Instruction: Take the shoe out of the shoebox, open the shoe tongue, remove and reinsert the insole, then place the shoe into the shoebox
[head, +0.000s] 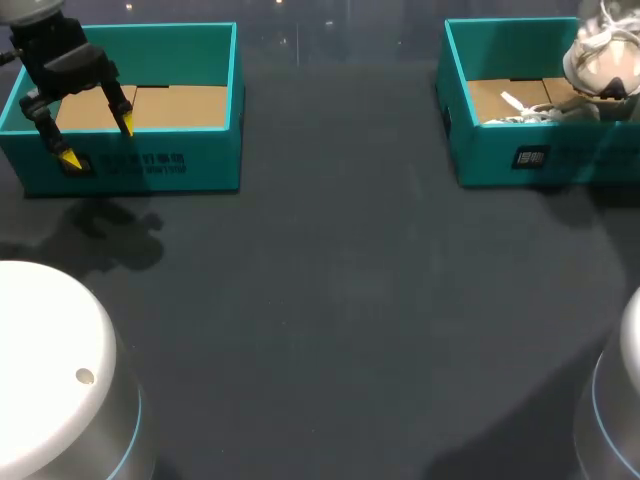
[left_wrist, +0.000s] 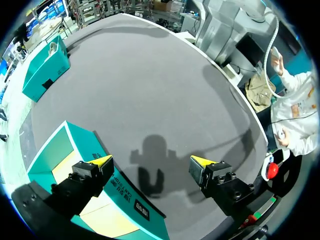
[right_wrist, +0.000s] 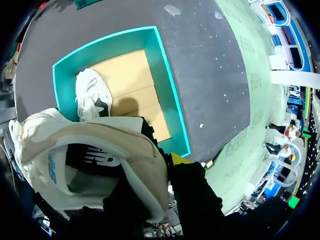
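The shoe (head: 603, 55), pale with a dark logo, hangs in the upper right corner of the head view, cut off by the frame edge, above the right shoebox (head: 500, 150). The right pincer (right_wrist: 162, 152) grasps it. Only one yellow fingertip (right_wrist: 178, 159) shows in the right wrist view; the other is hidden behind the shoe. A second shoe (right_wrist: 92, 95) lies on that box's brown floor. At upper left, the left pincer (head: 97, 142) hangs released over the left shoebox (head: 140, 165). The dark grey tabletop (head: 330, 300) spreads between the boxes. White arm bases (head: 50, 370) are cropped at the lower corners.
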